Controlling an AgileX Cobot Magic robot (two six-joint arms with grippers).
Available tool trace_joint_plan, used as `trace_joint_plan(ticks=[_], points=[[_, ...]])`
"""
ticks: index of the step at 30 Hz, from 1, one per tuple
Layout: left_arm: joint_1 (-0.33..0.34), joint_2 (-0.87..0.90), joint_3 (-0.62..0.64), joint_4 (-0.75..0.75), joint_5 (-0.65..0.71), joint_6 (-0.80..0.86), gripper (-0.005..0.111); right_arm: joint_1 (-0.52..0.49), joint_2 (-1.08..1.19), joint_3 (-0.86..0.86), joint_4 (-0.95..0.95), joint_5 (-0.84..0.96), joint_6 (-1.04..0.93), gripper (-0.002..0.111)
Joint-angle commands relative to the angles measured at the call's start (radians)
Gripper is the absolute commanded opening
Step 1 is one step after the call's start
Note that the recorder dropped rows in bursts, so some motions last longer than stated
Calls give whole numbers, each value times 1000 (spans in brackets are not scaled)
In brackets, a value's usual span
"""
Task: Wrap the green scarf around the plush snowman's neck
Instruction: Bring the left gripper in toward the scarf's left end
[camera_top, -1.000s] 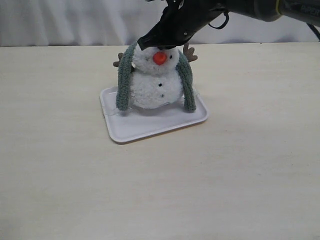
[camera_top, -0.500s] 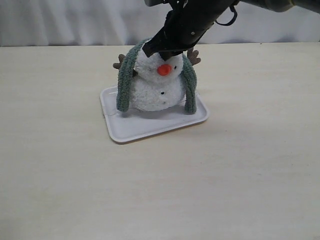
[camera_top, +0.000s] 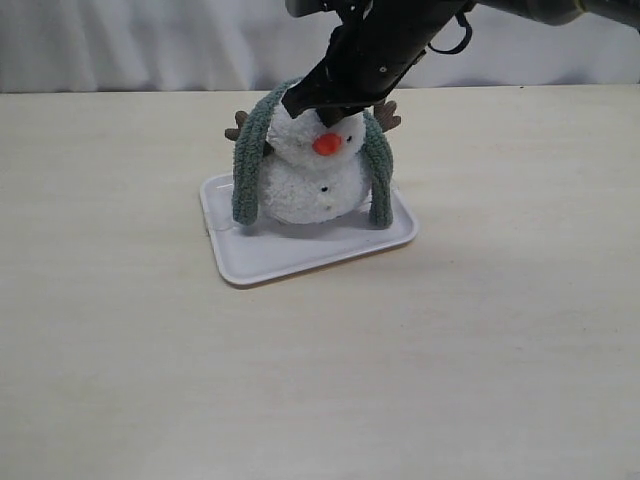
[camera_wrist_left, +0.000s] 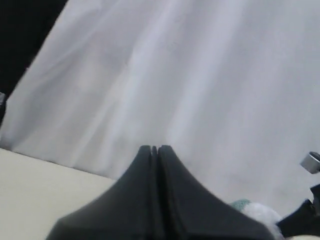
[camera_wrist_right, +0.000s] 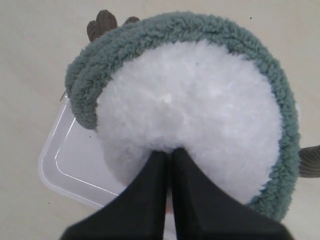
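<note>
The plush snowman sits on a white tray, head tipped forward and nose pointing down. The green scarf arches behind its head and hangs down both sides to the tray. My right gripper is shut, its tips pressed on top of the head, just above the nose. From the right wrist, the shut tips sink into the white fluff of the snowman, with the scarf curving round the far side. The neck is hidden. My left gripper is shut and empty, facing a white curtain.
Brown twig arms stick out behind the scarf on either side. The tray lies on a pale table, with a white curtain along the table's far edge. The right arm reaches in from the upper right.
The right gripper has pushed down and slightly right on the snowman's head. The head has tipped forward and sunk, the nose dropping lower. The scarf ends stay hanging.
</note>
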Motion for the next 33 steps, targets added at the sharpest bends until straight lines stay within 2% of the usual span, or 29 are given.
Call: trace_joint_plan(ticks=[1, 4, 7, 9, 13, 17, 20, 24, 33], points=[[-156, 296, -95, 153, -138, -26, 0, 2, -2, 4, -5, 20, 2, 4], [-237, 509, -124, 318, -351, -20, 0, 2, -2, 4, -5, 20, 2, 4], [-260, 736, -159, 439, -541, -20, 7, 2, -2, 4, -5, 20, 2, 4], [-260, 873, -190, 502, -594, -12, 20, 2, -2, 4, -5, 22, 2, 4], [-260, 1112, -246, 508, -664, 85, 47, 2, -2, 4, -5, 22, 0, 4], [-260, 1311, -296, 512, -775, 156, 65, 2, -2, 4, -5, 22, 0, 4], [-260, 1436, -327, 568, -841, 159, 66, 2, -2, 4, -5, 22, 0, 4], [-260, 1545, -387, 716, -840, 159, 66, 2, -2, 4, -5, 22, 0, 4], [-260, 1721, -525, 708, -834, 138, 66, 2, -2, 4, -5, 29, 11, 4]])
